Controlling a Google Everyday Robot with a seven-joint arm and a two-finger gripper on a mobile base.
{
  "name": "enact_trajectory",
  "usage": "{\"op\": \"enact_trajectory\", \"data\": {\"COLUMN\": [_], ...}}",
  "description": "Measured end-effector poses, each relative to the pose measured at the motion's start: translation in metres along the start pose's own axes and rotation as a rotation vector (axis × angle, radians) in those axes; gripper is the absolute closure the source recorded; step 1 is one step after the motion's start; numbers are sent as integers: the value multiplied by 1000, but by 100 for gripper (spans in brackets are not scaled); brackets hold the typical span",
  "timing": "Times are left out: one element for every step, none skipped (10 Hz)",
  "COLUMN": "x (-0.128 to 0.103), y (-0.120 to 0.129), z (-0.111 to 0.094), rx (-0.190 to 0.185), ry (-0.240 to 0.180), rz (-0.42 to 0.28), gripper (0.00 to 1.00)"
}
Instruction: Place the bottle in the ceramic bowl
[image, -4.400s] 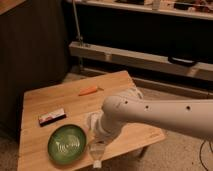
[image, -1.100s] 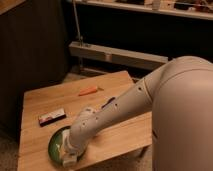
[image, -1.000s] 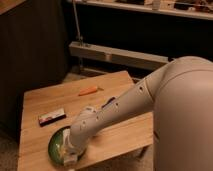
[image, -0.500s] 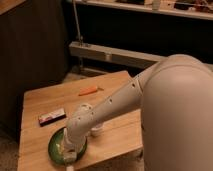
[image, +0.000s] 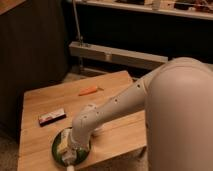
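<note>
The dark green ceramic bowl (image: 56, 148) sits at the front left corner of the wooden table (image: 117, 134). My white arm reaches down from the right and covers most of the bowl. My gripper (image: 70, 156) is low over the bowl's right half, near its front rim. A slim cream shape, the bottle (image: 63, 146), lies inside the bowl right against the gripper. I cannot tell whether the gripper still holds it.
A flat black-and-white box (image: 52, 117) lies behind the bowl on the left. An orange carrot (image: 89, 91) lies near the table's far edge. A grey metal shelf rail (image: 117, 54) and dark cabinets stand behind the table.
My arm has swung left from the table's front edge to above the bowl, and the gripper has dropped lower into it. The cream bottle now shows inside the bowl.
</note>
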Motion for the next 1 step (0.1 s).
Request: {"op": "enact_trajectory", "data": {"x": [-1], "y": [2], "z": [-4], "rx": [-19], "ry": [-14], "rz": [-1], "gripper": [20]}}
